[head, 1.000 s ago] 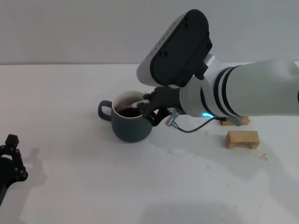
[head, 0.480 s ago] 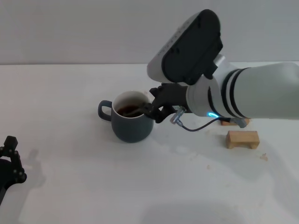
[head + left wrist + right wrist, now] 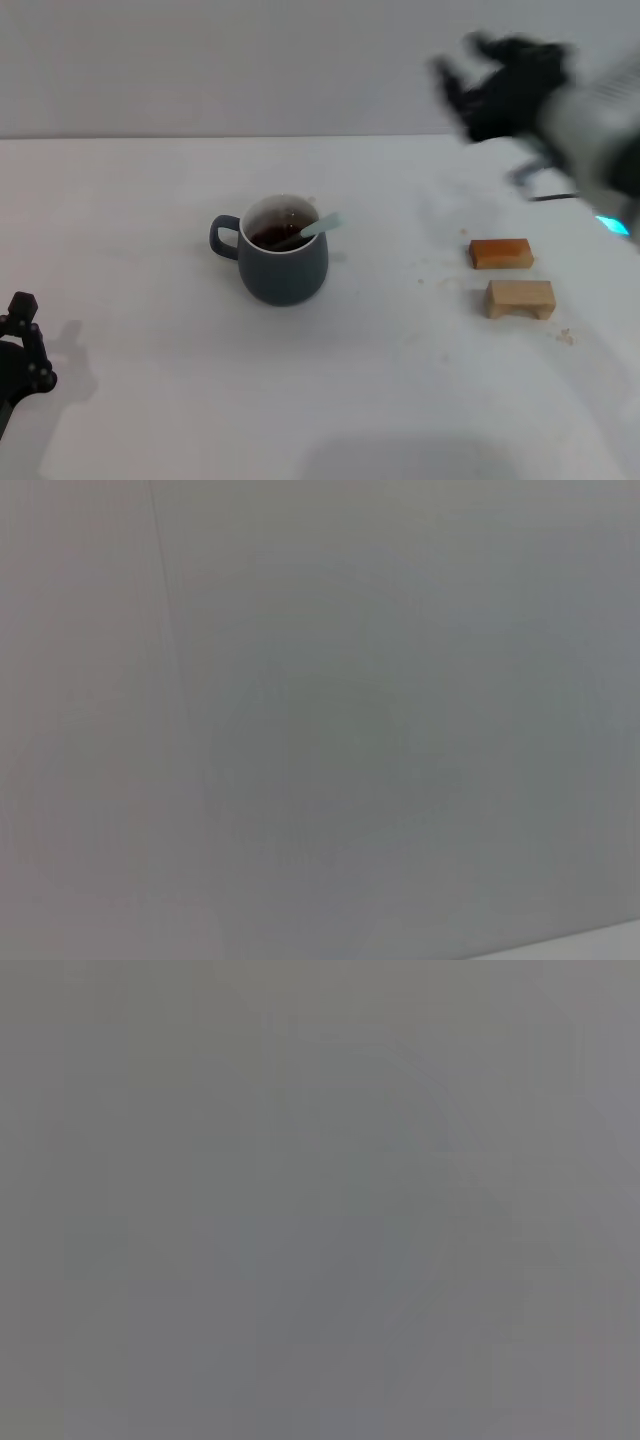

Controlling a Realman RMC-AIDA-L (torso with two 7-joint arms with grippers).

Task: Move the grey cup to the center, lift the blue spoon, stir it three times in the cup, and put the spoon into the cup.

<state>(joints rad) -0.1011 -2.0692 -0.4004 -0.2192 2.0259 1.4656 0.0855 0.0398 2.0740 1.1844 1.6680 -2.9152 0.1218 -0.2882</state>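
The grey cup (image 3: 283,268) stands upright near the middle of the white table (image 3: 140,200), its handle pointing to the left. The blue spoon (image 3: 320,225) rests inside it, bowl down in dark liquid, its pale handle leaning over the rim to the right. My right gripper (image 3: 462,72) is high at the back right, blurred by motion, well away from the cup, open and empty. My left gripper (image 3: 22,345) sits low at the table's front left corner. Both wrist views show only plain grey.
Two wooden blocks lie right of the cup: an orange-brown one (image 3: 500,253) and a pale one (image 3: 519,298) in front of it. A grey wall rises behind the table.
My right gripper has let go of the spoon at the cup and swung up and away to the back right. The spoon stays in the cup. The left arm has not moved.
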